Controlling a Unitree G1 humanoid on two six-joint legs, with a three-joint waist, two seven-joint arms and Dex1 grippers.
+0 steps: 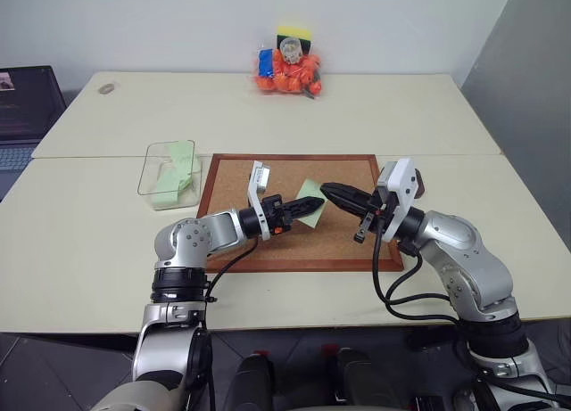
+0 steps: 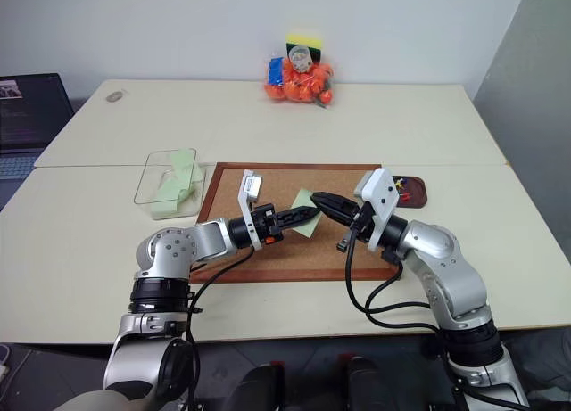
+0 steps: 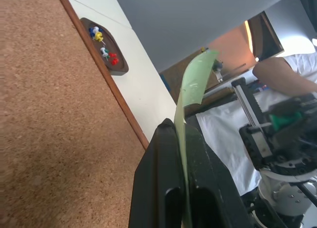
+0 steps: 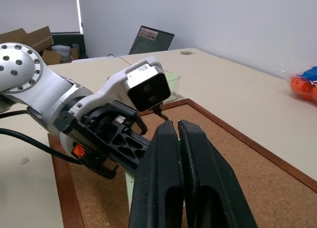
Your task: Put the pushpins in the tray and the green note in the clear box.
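Left gripper (image 1: 314, 208) pinching green note (image 1: 311, 192) between closed fingers, hovering above corkboard (image 1: 227, 193). Right gripper (image 1: 328, 190) sitting shut, tip beside note's far edge. Clear box (image 1: 161, 152) waiting off to left; tray (image 3: 105, 45) holding pushpins (image 3: 113, 58) beyond board. Risking thin paper slipping or creasing during carrying.

Even, bright indoor light with soft shadows; close hand fingers (image 3: 171, 188) look slightly blurred.
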